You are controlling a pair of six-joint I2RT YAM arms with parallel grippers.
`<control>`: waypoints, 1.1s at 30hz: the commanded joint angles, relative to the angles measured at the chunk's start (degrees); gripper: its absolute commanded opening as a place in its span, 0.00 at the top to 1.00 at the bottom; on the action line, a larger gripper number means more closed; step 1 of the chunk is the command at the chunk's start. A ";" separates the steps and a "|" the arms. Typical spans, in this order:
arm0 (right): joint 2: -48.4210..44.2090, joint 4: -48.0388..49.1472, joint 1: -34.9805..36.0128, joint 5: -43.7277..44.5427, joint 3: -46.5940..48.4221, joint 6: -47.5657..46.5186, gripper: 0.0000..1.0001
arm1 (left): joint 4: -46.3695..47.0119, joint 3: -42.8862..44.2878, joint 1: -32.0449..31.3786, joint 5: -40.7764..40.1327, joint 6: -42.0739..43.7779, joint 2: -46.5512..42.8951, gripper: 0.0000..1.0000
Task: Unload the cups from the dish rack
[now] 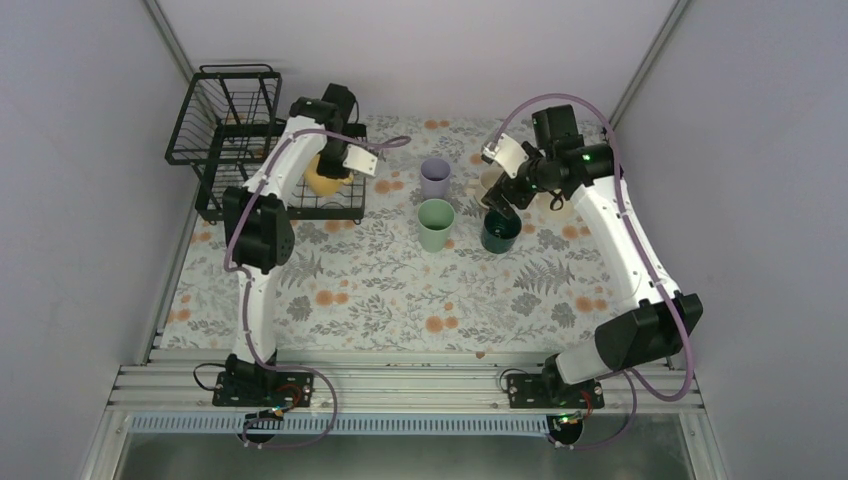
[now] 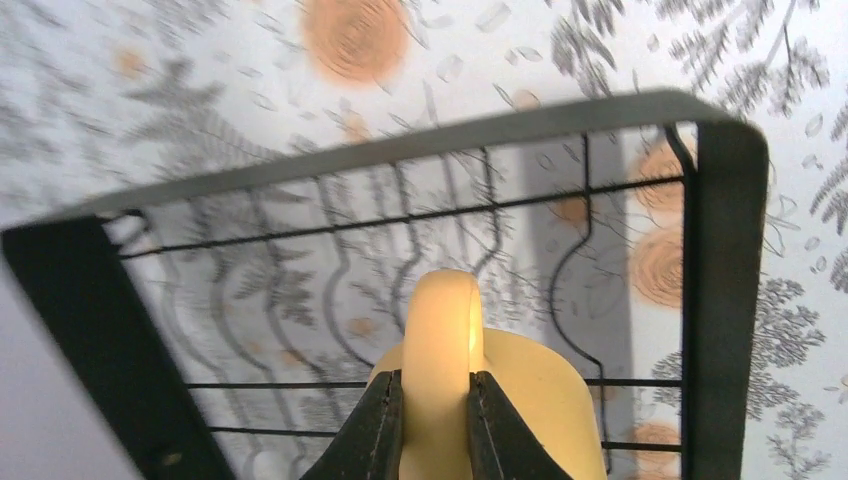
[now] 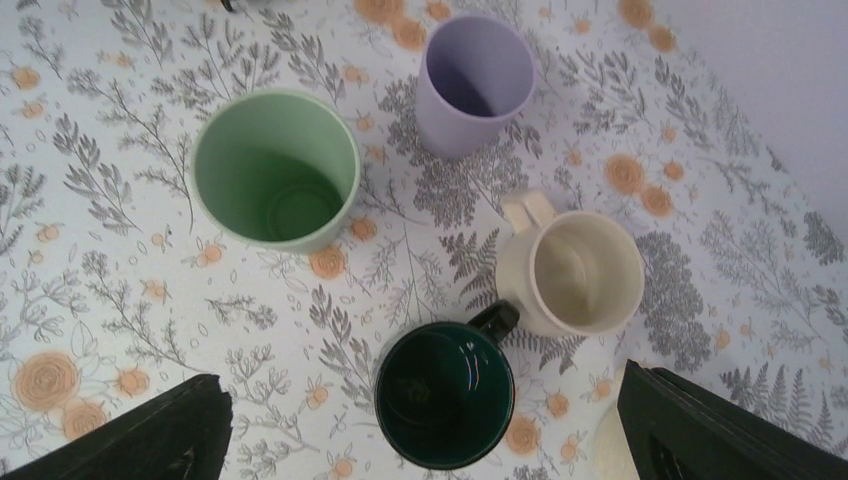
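**Desk:** Where's the yellow mug?

**Me:** I've got the yellow mug [image 1: 325, 180] over the flat tray end of the dish rack [image 1: 225, 130]. The rack sits at the far left of the tabletop [image 1: 380, 300]. On my left wrist view the rack's black wires and frame run beneath the mug. I can't tell whether its base touches them.

**Desk:** And your left gripper?

**Me:** My left gripper [image 2: 437, 385] is clamped on the mug's handle. One of the fingers [image 2: 375, 430] sits on each side of the loop, pressed against it.

**Desk:** What's standing outside the rack?

**Me:** Four cups, all upright with mouths up, on the tabletop to the right of the rack, and another cream thing partly hidden by my right gripper. The lavender tumbler [image 3: 475, 80] is the farthest, and the mint-green tumbler [image 3: 275, 170] stands just nearer than it, with a gap between them. To their right is the cream mug [image 3: 575, 270], its handle pointing toward the lavender tumbler. The dark teal mug [image 3: 445, 395] is just nearer than the cream one. Its handle comes right up to the cream mug's side, and I can't tell if they touch.

**Desk:** And the right side?

**Me:** My right gripper [image 3: 435, 440] hangs above the dark teal mug with its fingers wide apart and nothing between them. On the right wrist view the mug's mouth shows in the gap.
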 commanded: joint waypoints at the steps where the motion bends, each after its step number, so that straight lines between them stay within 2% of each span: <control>1: -1.14 3.08 0.37 -4.68 1.13 1.22 0.00 | -0.06 8.29 -1.57 1.09 -2.54 -5.77 0.98; 4: -1.06 4.51 0.39 -7.08 0.42 1.01 0.00 | -0.19 12.90 -2.99 2.48 -3.41 -7.21 0.98; 7: -2.34 7.71 0.16 -10.26 -1.51 0.80 0.00 | 2.41 13.33 -3.90 4.75 -4.03 -10.08 0.98; 12: -5.95 15.57 -0.26 -21.60 -5.32 0.88 0.00 | 9.48 11.19 -4.27 15.22 -7.77 -15.46 0.98; 16: -5.22 16.73 -0.26 -29.84 -4.07 -0.11 0.00 | 15.18 7.93 -4.23 26.98 -12.29 -19.83 0.98; 20: -3.17 16.97 -0.19 -35.23 -2.53 -2.50 0.00 | 20.68 5.05 -4.48 39.82 -19.68 -23.00 0.98; 24: -1.97 20.38 -0.23 -38.82 -2.67 -2.22 0.00 | 24.56 4.87 -4.73 49.42 -25.82 -23.35 0.98; 28: -0.53 21.21 -0.05 -42.92 -1.16 -2.04 0.00 | 27.94 3.92 -4.84 57.51 -30.09 -22.89 0.98; 33: 0.75 23.08 -0.07 -44.98 -0.35 -0.13 0.00 | 28.71 5.12 -5.32 62.21 -31.37 -20.64 0.98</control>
